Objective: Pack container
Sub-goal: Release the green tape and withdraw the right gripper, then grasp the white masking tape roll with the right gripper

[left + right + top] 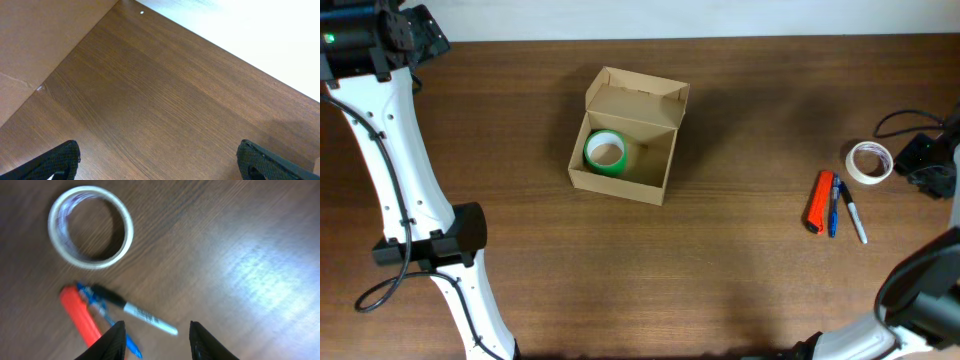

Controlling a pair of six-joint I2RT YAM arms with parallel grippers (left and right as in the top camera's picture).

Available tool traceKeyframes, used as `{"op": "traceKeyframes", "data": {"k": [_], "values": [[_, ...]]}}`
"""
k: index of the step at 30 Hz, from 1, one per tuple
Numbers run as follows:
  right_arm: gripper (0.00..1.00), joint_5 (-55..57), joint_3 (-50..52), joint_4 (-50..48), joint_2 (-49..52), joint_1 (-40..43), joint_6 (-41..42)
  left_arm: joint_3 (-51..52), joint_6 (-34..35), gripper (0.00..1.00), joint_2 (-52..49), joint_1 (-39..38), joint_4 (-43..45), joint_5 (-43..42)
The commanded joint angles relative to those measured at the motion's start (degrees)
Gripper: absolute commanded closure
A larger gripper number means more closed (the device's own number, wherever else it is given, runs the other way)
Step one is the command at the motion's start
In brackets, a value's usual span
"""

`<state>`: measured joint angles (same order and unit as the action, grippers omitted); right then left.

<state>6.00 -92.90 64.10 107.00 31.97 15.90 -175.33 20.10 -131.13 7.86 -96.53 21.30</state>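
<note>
The tan cardboard container [623, 140] sits open at the table's middle, flap lid raised at the back, with a green tape roll [605, 152] inside at its left. At the right lie a white tape roll [870, 161], an orange box cutter, a blue pen [834, 205] and a black-capped white marker [854, 215]. They also show in the right wrist view: tape roll [91, 227], orange box cutter, blue pen [107, 320], white marker [135, 311]. My right gripper [156, 341] is open and empty above bare wood beside the pens. My left gripper [160, 161] is open and empty over bare table.
The left arm [395, 150] stands along the left side of the table. Black cables and the right arm's gripper are at the far right edge. The table's back edge meets a white wall [260, 35].
</note>
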Motion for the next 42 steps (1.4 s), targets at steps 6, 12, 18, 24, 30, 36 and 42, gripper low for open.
{"op": "traceKeyframes", "data": {"k": [6,12,18,24,30,36,42], "values": [[0.58,-5.8,0.3,-6.0,9.8,0.7,5.9,0.2,-0.5,0.00,0.8,0.2,-0.1,0.6],[0.58,-7.7,0.3,-10.4,13.4,0.7,10.0,0.2,-0.5,0.00,0.8,0.2,-0.1,0.6],[0.56,-8.6,0.3,-13.2,14.9,0.7,14.4,0.2,-0.5,0.00,0.8,0.2,-0.1,0.6],[0.56,-8.1,0.3,-13.8,16.7,0.7,19.0,0.2,-0.5,0.00,0.8,0.2,-0.1,0.6],[0.56,-7.9,0.3,-14.0,19.5,0.7,20.0,0.2,-0.5,0.00,0.8,0.2,-0.1,0.6],[0.96,-8.1,0.2,-13.5,20.1,0.7,20.0,0.2,-0.5,0.00,0.8,0.2,-0.1,0.6],[0.96,-11.1,-1.6,-10.4,18.6,-0.2,9.9,0.2,-0.5,0.00,0.8,0.2,-0.1,0.6]]}}
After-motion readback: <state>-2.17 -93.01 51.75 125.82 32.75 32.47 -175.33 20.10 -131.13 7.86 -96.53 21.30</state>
